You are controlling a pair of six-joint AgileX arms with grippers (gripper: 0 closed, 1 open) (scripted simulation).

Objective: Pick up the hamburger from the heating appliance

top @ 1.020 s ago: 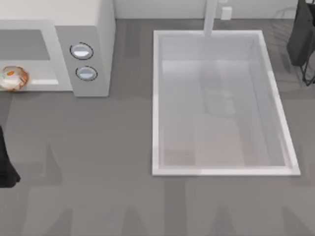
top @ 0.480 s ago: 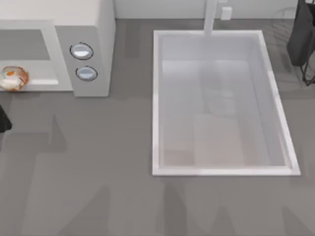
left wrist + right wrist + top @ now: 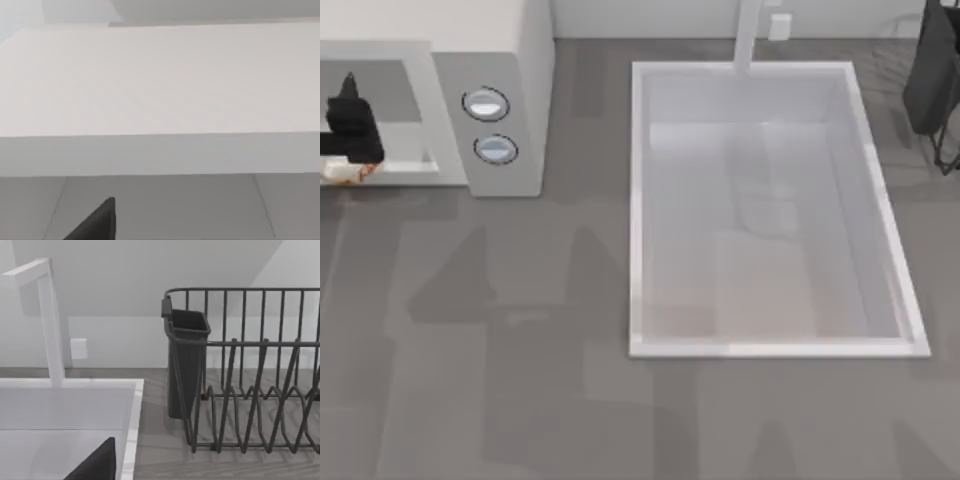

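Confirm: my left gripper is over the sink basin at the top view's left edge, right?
No. In the top view the left gripper is over the microwave cavity, above the hamburger. The sink basin lies further right.

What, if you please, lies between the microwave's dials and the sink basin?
In the top view, only bare grey table lies between the dials of the microwave and the sink basin.
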